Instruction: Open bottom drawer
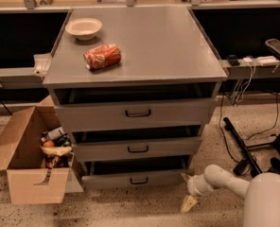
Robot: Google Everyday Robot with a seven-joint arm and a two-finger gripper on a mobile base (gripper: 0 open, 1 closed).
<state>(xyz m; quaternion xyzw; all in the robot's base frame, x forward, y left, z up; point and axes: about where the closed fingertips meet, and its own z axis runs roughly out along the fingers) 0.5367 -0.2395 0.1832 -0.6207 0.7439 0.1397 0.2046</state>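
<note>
Grey bottom drawer [107,180]; gripper [186,190] fingers [188,204] apart beside its right edge.

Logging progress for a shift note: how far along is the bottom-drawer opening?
Done: the gripper is down at the bottom drawer's level, beside its right end. In hand: the approach; its loop handle is untouched. Left: reach the handle and pull the drawer out.

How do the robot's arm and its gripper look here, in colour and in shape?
The arm is white, smooth and tube-shaped, with a rounded joint at its end. The gripper, low beside the right end of the bottom drawer, is pale yellowish. No cable or marking shows on either.
</note>
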